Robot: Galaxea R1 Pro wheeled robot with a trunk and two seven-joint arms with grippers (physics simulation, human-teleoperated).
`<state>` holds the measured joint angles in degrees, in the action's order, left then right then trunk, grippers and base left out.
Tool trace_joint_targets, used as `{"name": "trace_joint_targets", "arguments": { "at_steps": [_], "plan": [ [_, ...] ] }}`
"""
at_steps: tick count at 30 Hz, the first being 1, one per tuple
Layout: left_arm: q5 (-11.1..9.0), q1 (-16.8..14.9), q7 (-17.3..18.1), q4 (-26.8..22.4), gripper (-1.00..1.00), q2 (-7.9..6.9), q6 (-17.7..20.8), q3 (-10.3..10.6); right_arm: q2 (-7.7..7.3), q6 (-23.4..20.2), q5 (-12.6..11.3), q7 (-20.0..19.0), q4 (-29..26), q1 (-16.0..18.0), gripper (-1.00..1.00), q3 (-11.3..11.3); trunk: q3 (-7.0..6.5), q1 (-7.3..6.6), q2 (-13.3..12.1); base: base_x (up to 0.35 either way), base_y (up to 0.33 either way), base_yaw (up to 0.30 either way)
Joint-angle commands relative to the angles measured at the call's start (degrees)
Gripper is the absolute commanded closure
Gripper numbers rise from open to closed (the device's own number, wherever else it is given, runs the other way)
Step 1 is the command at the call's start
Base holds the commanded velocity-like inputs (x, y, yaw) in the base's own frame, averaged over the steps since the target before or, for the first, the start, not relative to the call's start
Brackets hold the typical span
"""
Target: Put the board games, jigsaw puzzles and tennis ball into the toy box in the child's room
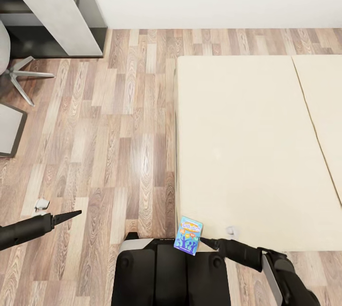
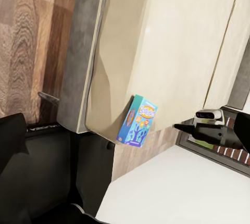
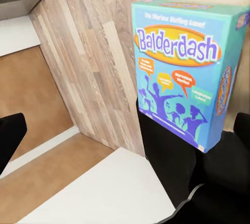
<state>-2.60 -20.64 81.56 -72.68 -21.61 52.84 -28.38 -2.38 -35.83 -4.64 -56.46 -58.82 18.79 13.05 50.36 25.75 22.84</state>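
A small blue board game box (image 1: 188, 236) with purple "Balderdash" lettering sits tilted at the near left corner of the beige bed (image 1: 247, 154), partly past the edge. My right gripper (image 1: 201, 238) points at the box's right edge. The left wrist view shows a narrow gap between the box (image 2: 138, 120) and that gripper (image 2: 176, 126). In the right wrist view the box's printed face (image 3: 187, 73) is close ahead, and the fingers (image 3: 10, 140) are spread wide and not closed on it. My left gripper (image 1: 80, 211) hovers over the floor at left, holding nothing. The toy box, puzzles and tennis ball are out of view.
A grey shelf unit stands against the white wall at far left, with chair legs (image 1: 23, 76) and another grey surface (image 1: 9, 128) below it. Wood-plank floor (image 1: 128, 144) runs between the shelf unit and the bed. My dark base (image 1: 171, 273) sits right at the bed's corner.
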Motion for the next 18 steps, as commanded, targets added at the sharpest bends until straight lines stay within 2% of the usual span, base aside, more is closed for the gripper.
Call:
{"name": "trace_joint_targets", "arguments": {
  "at_steps": [1, 7, 18],
  "plan": [
    [0.0, 0.0, 0.2, 0.0, -1.00, -0.01, 0.6, 0.0, 0.00, -0.1, -0.4, -0.1, -0.5, -0.3, -1.00, 0.4, 0.05, 0.04, 0.1, 0.000, 0.000, 0.000],
    [0.0, 0.0, 0.2, 0.0, -1.00, -0.01, 0.6, 0.0, 0.01, 0.8, -0.4, -0.1, -2.2, -1.1, -1.00, 1.4, 0.05, 0.04, 0.1, 0.000, 0.000, 0.000],
    [0.0, 0.0, 0.2, -0.3, -1.00, -0.01, 0.6, -0.1, 0.01, 0.8, -0.4, 0.0, -2.9, -1.3, -1.00, 1.8, 0.05, 0.04, 0.1, 0.000, 0.000, 0.000]
  ]
}}
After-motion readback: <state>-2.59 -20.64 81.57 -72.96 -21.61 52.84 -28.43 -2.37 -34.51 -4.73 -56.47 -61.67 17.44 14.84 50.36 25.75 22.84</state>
